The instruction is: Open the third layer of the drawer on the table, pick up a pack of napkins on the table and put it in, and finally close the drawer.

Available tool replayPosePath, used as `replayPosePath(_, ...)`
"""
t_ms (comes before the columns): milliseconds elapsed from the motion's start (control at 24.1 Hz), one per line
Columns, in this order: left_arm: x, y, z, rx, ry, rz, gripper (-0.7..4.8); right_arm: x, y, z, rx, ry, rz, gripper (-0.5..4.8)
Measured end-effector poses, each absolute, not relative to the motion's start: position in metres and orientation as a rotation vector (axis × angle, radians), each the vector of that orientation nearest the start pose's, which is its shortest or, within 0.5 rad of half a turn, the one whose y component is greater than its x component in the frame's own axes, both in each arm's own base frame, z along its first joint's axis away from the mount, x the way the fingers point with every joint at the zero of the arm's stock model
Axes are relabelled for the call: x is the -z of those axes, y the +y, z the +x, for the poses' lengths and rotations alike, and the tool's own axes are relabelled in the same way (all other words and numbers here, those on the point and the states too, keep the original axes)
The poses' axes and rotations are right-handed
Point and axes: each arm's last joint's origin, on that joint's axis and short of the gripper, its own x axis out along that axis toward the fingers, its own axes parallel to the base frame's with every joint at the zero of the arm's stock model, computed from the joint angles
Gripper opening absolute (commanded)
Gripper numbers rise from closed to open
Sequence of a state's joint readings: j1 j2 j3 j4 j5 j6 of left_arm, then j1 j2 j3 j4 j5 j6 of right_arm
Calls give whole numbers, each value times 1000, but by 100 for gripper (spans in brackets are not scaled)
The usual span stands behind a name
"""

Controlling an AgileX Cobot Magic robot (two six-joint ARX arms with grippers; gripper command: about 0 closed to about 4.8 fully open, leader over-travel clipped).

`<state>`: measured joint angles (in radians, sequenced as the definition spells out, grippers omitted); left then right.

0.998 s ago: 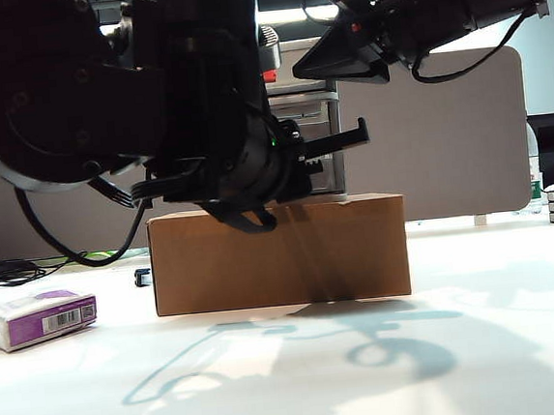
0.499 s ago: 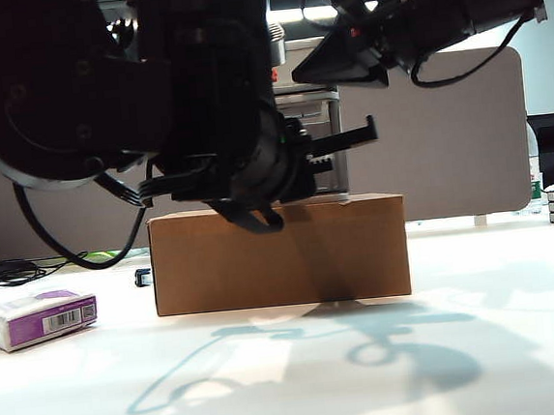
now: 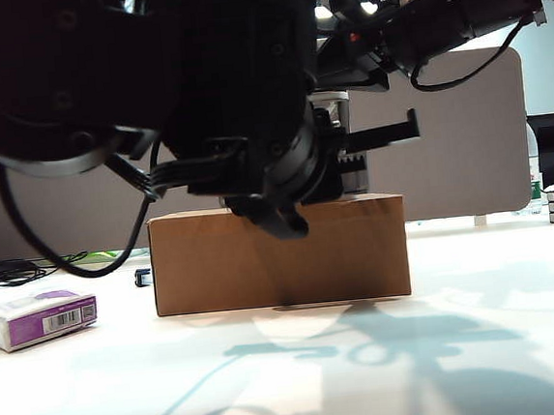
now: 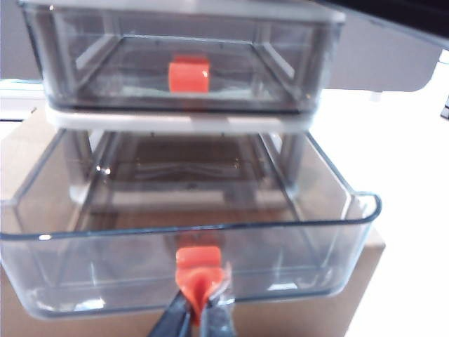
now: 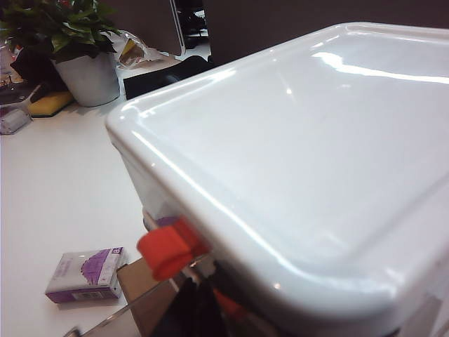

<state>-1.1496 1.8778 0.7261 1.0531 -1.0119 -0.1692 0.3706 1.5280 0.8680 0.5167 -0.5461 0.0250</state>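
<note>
Left end effector [image 4: 198, 309] clamped on red handle [image 4: 200, 270] of pulled-out, empty third layer [image 4: 189, 232], right end effector over drawer top, closed and empty

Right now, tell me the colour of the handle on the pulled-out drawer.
Red-orange. The handle shows best in the left wrist view, pinched in the left gripper.

Your left end effector [image 4: 198, 316] is clamped on the red handle of the third layer [image 4: 189, 239], which stands pulled out over the cardboard box [image 3: 279, 254]; the tray's inside lies open from above. The left arm fills the space over the box. The right end effector hovers over the drawer [image 5: 295, 154] top. The pack of napkins [image 3: 39, 319] lies on open bench [image 3: 302, 380], well clear of the box.
</note>
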Motion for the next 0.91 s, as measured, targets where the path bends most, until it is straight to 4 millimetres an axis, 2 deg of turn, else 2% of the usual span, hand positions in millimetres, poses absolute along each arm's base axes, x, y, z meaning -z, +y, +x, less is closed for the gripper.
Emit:
replayPosePath(249, -149, -292, 137, 153, 69, -59, -6, -251, 134, 303, -912, 159, 36, -6)
replayPosePath(665, -147, -283, 115, 200, 90, -92, 4, -251, 134, 303, -911, 159, 36, -6)
replayPosePath(707, -147, -283, 115, 200, 91, -91, 54, -251, 134, 303, -910, 160, 36, -6)
replayPosePath(748, -147, -283, 115, 201, 91, -89, 190, -251, 134, 303, -911, 159, 36, -6)
replayPosePath(790, -146, -283, 115, 202, 96, -78, 260, -251, 134, 303, -911, 160, 36, -6)
replayPosePath(831, -145, -282, 114, 201, 101, -63, 294, -251, 134, 303, -911, 160, 36, -6)
replayPosePath(914, -140, -282, 110, 204, 121, -6, 291, -251, 134, 303, -910, 160, 36, -6)
